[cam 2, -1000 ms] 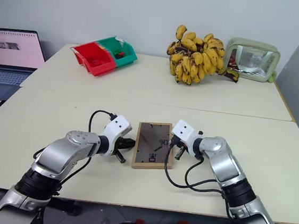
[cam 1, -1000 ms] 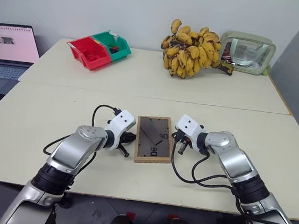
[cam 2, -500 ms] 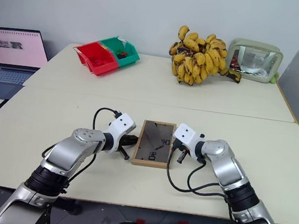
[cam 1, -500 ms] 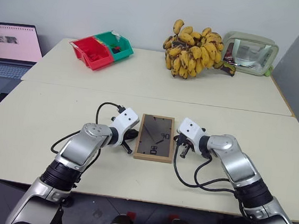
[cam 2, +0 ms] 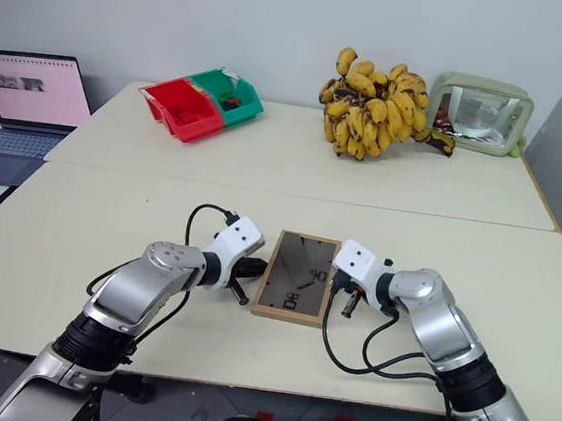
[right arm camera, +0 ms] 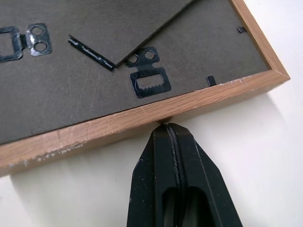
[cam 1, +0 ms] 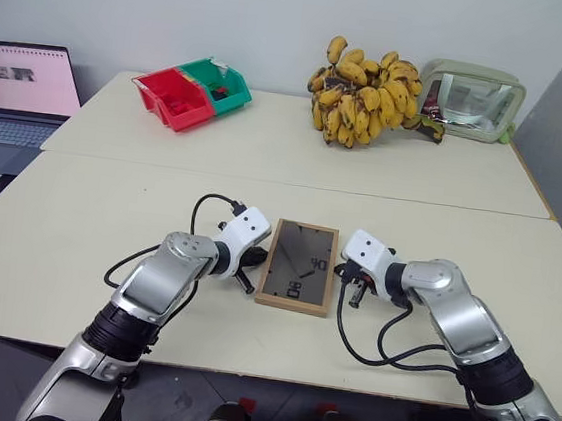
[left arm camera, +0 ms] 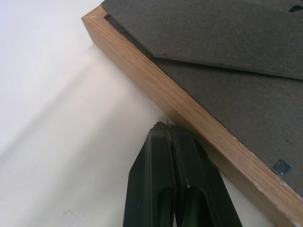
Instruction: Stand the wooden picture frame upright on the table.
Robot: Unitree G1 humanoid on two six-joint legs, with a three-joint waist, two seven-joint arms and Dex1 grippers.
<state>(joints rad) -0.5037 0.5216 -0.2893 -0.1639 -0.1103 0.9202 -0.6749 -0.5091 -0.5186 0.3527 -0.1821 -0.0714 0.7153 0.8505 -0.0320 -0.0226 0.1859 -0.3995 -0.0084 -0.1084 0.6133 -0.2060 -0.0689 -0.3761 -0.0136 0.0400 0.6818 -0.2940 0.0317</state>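
Cream table [cam 1: 79, 219] up front, wooden picture frame [cam 1: 298, 266] lying flat, back up, long axis running away from the robot. Pinched between left gripper [left arm camera: 168, 128] and right gripper [right arm camera: 164, 127], both closed, tips against opposite long edges, equally near.

Light-wood picture frame [cam 1: 297, 267] with dark grey back, cream table [cam 1: 89, 221]

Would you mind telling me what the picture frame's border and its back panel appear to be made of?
The wooden picture frame has a light, matte border with visible grain and small scuffs. Its back panel looks like dark grey fibreboard or card, faintly textured, carrying a dark metal sawtooth hanger.
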